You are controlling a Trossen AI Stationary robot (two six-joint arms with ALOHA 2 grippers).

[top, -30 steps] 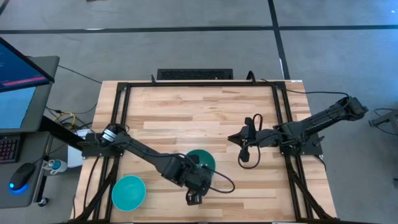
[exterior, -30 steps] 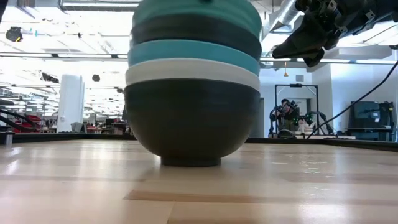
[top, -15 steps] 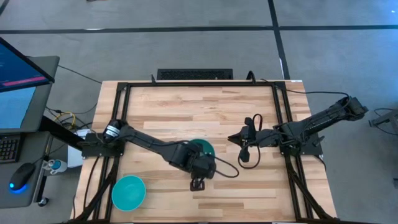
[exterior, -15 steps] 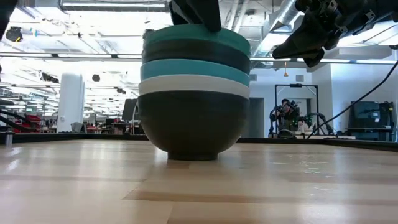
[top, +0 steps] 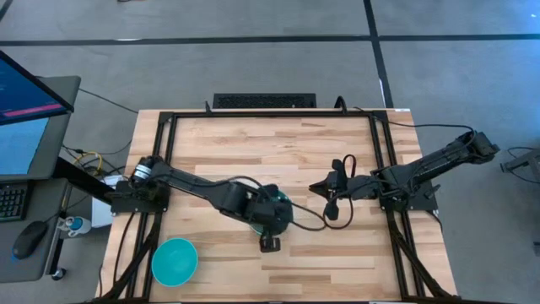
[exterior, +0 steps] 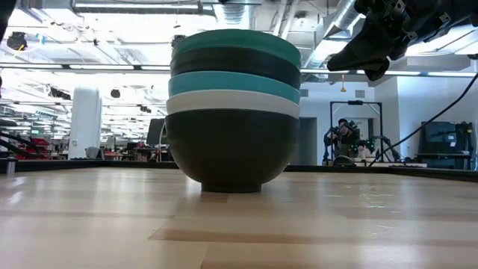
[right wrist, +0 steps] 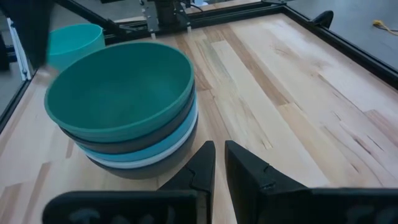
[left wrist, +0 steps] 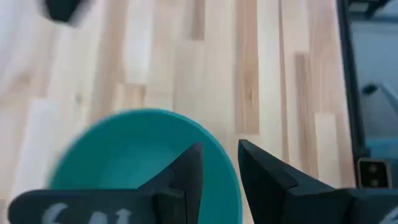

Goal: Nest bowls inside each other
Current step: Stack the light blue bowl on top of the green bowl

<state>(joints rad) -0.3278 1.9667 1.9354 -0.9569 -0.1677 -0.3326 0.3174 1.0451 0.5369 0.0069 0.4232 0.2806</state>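
Inside black bowl [exterior: 231, 149]: four nested bowls [right wrist: 121, 93].

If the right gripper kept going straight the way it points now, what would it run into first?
Most likely the stack of nested bowls. The right gripper aims roughly toward it, with bare table between, though it might pass just beside the stack; depth is hard to judge.

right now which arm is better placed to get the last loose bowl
Left. The cyan bowl sits on its side of the table; the left gripper is by the stack, the right gripper beyond it.
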